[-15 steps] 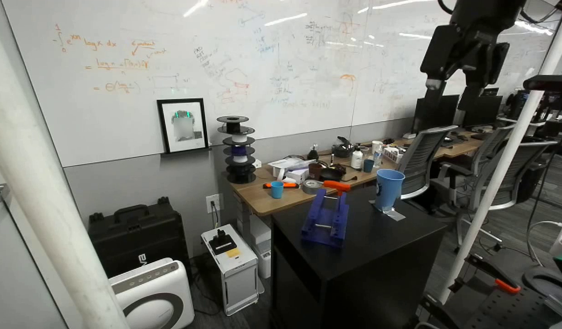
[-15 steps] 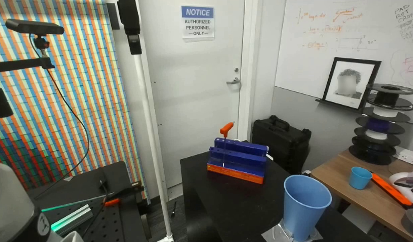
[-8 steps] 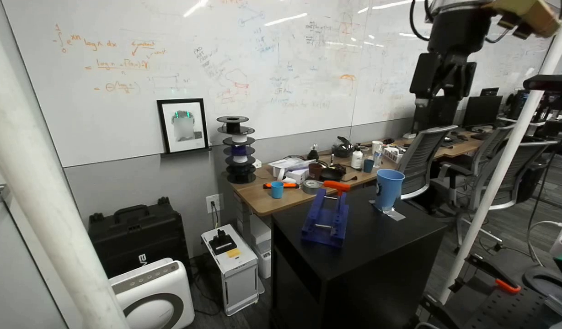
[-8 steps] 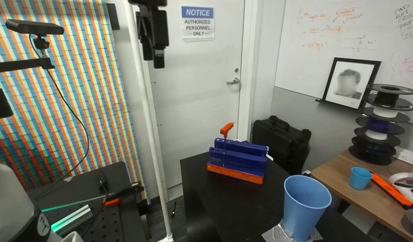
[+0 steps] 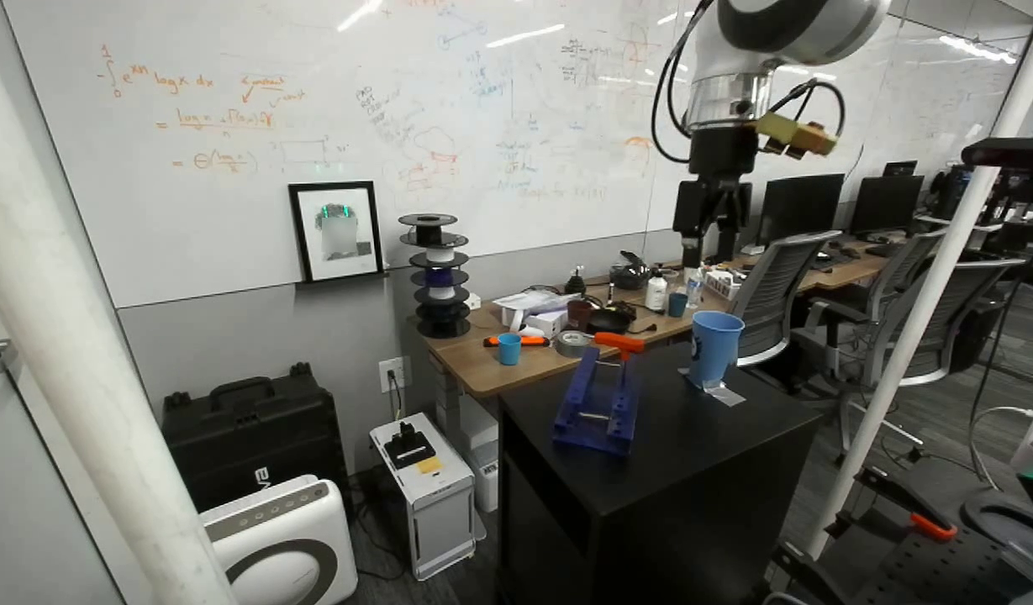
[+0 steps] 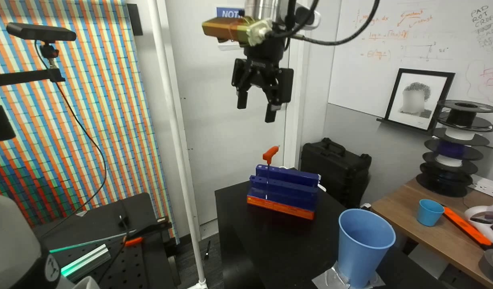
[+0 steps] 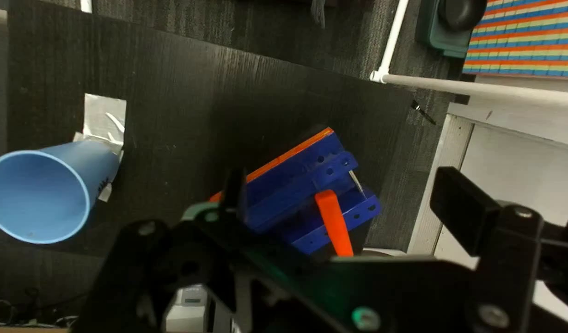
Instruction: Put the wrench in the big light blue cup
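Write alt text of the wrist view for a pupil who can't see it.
Seen from above, an orange-handled wrench stands in a blue rack, framed by the open tool. On the left, a light blue cup stands taped to a black table.

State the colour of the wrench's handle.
Bright orange; the wrench's handle shows best in the wrist view.

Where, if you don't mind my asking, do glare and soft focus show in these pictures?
In the wrist view, glare on the tape at the base of the blue cup; parts of the claw out of focus, the orange wrench handle crisper; in an exterior view, bright streaks, likely reflections, on the whiteboard.
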Motion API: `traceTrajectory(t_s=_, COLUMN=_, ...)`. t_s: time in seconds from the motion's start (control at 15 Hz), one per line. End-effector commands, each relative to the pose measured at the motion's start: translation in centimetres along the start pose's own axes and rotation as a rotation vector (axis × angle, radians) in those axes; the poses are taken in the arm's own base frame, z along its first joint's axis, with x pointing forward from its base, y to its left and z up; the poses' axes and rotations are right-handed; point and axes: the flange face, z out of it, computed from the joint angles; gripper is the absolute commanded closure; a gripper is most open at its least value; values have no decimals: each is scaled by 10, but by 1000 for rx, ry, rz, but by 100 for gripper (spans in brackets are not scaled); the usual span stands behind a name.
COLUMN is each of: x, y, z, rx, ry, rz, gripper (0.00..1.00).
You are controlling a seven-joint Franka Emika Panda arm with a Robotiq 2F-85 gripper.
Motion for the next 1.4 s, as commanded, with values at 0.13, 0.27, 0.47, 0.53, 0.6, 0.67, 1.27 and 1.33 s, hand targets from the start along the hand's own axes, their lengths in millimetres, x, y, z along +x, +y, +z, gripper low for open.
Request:
traceTrajectory(t_s=0.13, x=89, y=-10, z=48, rx=-3, ry=-61, rz=-112, gripper=0)
traceTrajectory(t_s=0.27, x=108, y=-13, z=70, rx=-11, ry=-100, rz=-137, gripper=0)
traceTrajectory(t_s=0.47, x=126, y=-21, z=99, rx=-18, ry=-138, rz=-166, gripper=0)
traceTrajectory(t_s=0.53, x=128, y=-24, z=110, rx=-22, ry=-160, rz=-175, gripper=25)
traceTrajectory(t_s=0.6, x=130, y=-26, z=118, rx=-27, ry=-179, rz=-187, gripper=27)
traceTrajectory(t_s=0.67, x=130, y=-28, z=125, rx=-34, ry=-192, rz=-195, gripper=35)
traceTrajectory(t_s=1.27, x=121, y=-29, z=114, rx=-140, ry=-193, rz=-252, gripper=88)
traceTrajectory(t_s=1.33, x=118, y=-29, z=107, rx=-151, ry=-173, rz=-254, gripper=83)
